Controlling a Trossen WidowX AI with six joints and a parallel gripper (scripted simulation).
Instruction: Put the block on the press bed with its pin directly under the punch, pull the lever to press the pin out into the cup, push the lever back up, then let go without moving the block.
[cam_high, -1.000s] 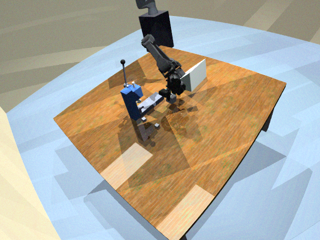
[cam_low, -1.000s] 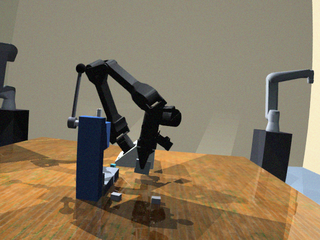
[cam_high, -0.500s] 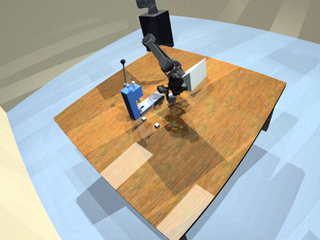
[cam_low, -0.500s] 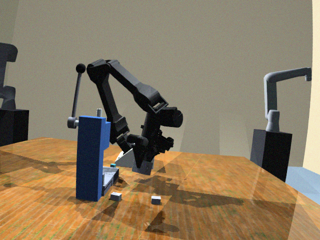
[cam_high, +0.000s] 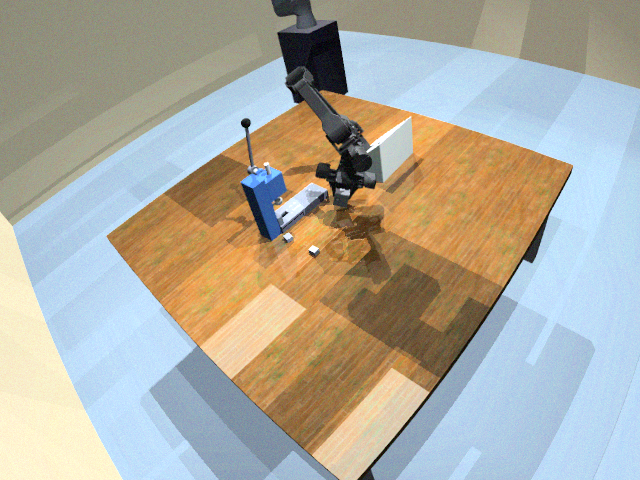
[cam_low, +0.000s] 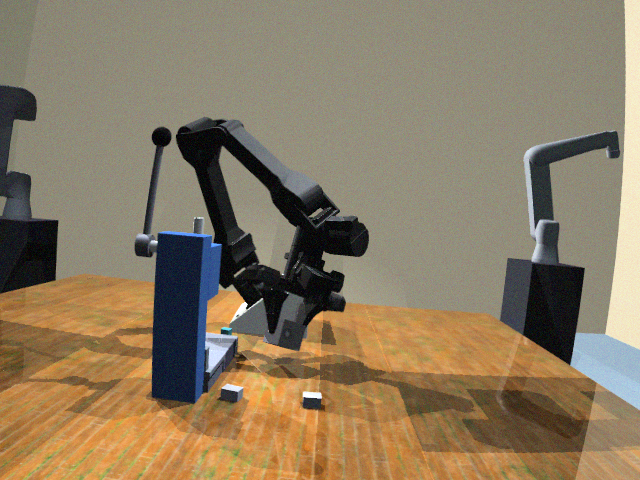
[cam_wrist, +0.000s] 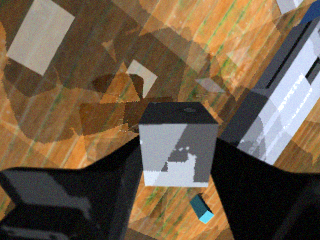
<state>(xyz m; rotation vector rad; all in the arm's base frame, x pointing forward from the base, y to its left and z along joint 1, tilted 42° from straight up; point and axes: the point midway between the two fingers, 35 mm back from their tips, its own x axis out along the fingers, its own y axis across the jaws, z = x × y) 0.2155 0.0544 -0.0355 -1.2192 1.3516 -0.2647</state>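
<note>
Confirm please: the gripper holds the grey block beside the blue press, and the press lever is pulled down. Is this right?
Not the lever: the press lever stands up, as the exterior view shows. The rest is right.

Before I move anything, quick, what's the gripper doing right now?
Gripper: closed on the gray block, held above the table beside the press bed.

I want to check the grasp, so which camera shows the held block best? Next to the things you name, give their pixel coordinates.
Wrist: the gray block (cam_high: 341, 197) (cam_low: 287, 333) (cam_wrist: 177, 154) appears large, between both fingers. Exterior shows it tilted above the table; top shows it small, beneath the arm.
</note>
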